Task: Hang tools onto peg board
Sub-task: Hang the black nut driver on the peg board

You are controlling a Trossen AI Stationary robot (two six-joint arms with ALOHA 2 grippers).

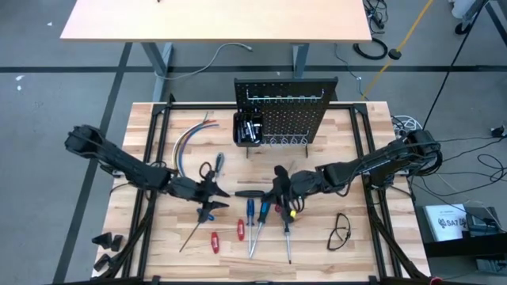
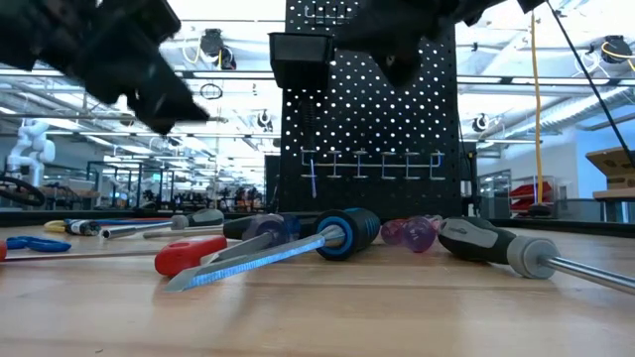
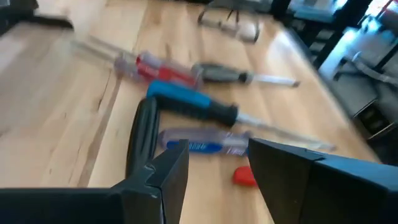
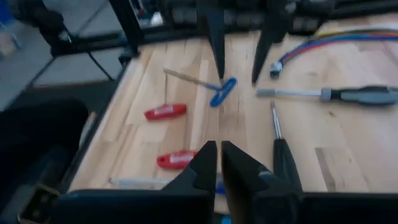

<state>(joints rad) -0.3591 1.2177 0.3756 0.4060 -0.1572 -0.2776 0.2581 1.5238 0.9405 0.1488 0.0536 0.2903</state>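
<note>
Wood top, metal + plastic tools

Table (image 1: 333, 253): pale wood planks, smooth, satin. On it, tools (image 2: 298, 243): glossy plastic handles, shiny metal shafts. Behind them, peg board (image 2: 387, 119): matt black perforated panel w/ bright metal hooks.

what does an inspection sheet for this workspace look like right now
surface: pale wooden table, tools spread over its middle
job's things: peg board upright at the back edge, bin on its front; screwdrivers and red handles lie flat, not yet hung
clutter: safety glasses
grippers: left gripper open, hovers over the tools; right gripper nearly shut, empty, above the screwdrivers
cables: coloured wires left of the board; loose cords on the floor
surroundings: second table behind, grey floor
</note>
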